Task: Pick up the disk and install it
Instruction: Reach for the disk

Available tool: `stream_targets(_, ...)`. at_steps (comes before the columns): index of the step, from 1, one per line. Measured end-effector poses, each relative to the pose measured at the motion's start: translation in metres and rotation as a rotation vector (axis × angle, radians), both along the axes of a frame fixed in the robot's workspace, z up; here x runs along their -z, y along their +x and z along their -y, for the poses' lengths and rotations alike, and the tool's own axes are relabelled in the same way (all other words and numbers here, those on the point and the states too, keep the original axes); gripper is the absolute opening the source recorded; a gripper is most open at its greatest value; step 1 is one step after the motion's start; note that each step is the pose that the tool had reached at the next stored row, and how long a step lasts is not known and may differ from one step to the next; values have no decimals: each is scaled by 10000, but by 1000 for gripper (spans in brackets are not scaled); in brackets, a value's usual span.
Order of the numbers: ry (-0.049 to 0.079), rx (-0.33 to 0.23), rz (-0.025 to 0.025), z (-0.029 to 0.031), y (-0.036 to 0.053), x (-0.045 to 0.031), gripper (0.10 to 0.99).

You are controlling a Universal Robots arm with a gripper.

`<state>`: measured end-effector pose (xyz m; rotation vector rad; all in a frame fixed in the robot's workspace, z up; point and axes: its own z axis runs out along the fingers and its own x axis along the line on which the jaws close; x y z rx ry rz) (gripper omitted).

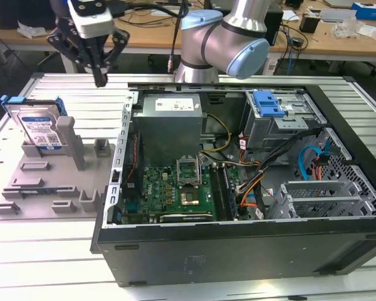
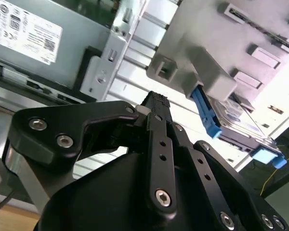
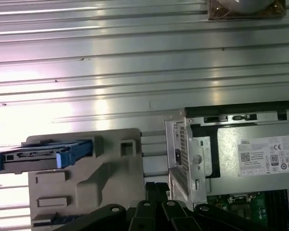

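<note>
Disk (image 1: 41, 128) stands on edge in the grey fixture (image 1: 47, 185) at the exterior view's left, with its label facing the camera and its blue carrier frame showing at both upper corners. Your end effector (image 1: 100, 79) hangs above and behind the fixture, between it and the open computer case (image 1: 238, 244). Its fingers are pinched together and hold nothing. A grey post (image 1: 69, 135) rises just in front of the disk's face. I judge it the likeliest thing to be struck if the approach drifts, and a knock there could rock the disk in its slot. Cables (image 1: 263, 169) cross the inside of the case and a blue tab (image 1: 267, 103) sits on the drive bay, so that way in looks crowded.

In the second wrist view the fingers meet at their tips, empty. The disk (image 2: 243, 126) lies beyond them, apart, and the power supply (image 2: 24, 33) is off to the other side.

In the first wrist view the disk (image 3: 33, 156) shows edge-on in the fixture on the slatted surface (image 3: 111, 72). The computer case (image 3: 183, 159) sits close beside the fixture, which I judge leaves you little room there for widely spread fingers.
</note>
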<state>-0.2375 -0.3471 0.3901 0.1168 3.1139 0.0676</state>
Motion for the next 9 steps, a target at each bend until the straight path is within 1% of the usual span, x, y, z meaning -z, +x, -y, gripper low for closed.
stream_targets(4, 0, 0, -2, -43, -183, 4, 106)
stream_targets(5, 1, -2, -2, -65, -273, 6, 106)
stream_targets(9, 1, -2, -3, -115, -462, 11, 106)
